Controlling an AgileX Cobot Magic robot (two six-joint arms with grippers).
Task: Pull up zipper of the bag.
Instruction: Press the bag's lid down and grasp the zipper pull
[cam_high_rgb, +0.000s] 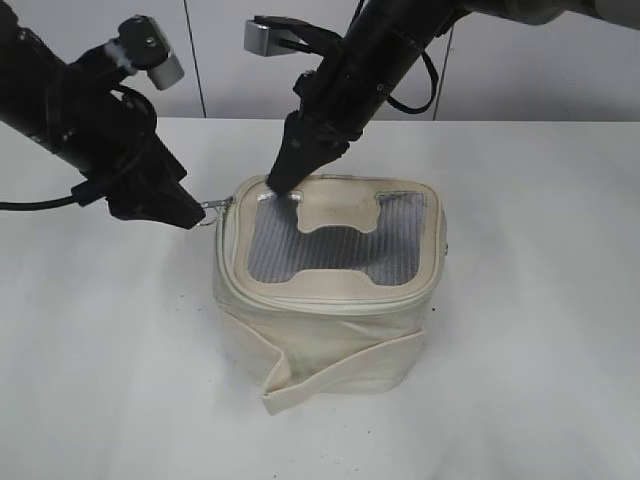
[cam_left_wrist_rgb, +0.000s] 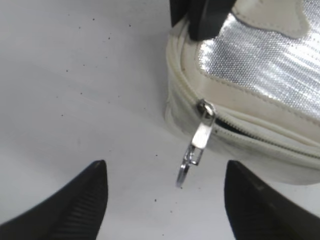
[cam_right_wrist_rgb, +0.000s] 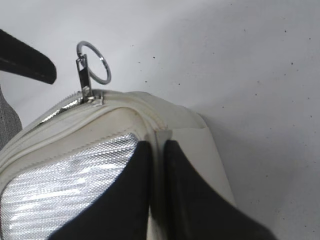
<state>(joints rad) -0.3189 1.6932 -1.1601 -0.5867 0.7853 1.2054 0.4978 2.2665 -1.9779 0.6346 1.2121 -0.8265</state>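
Cut off by the left wrist view's right edge: most of the bag (cam_left_wrist_rgb: 260, 95). Hidden behind the right gripper (cam_right_wrist_rgb: 157, 195) (fingers nearly together): the lid's far left corner. Could not tell whether the zipper (cam_high_rgb: 300, 296) was shut round the far side.

1. Left arm (cam_high_rgb: 90, 120): matte black housing with a black cable looping along its side.
2. Left wrist camera (cam_high_rgb: 150, 48): black and silver-grey block with rounded corners and a small round fastener on its face.
3. Left tool (cam_left_wrist_rgb: 165, 200): 2 black fingers (cam_left_wrist_rgb: 75, 210) with fine ribbed inner pads.
4. Right arm (cam_high_rgb: 390, 45): matte black, with a black cable looping beside it.
5. Right wrist camera (cam_high_rgb: 268, 37): silver-grey block.
6. Right tool (cam_right_wrist_rgb: 157, 200): 2 smooth black tapered fingers (cam_right_wrist_rgb: 120, 205).
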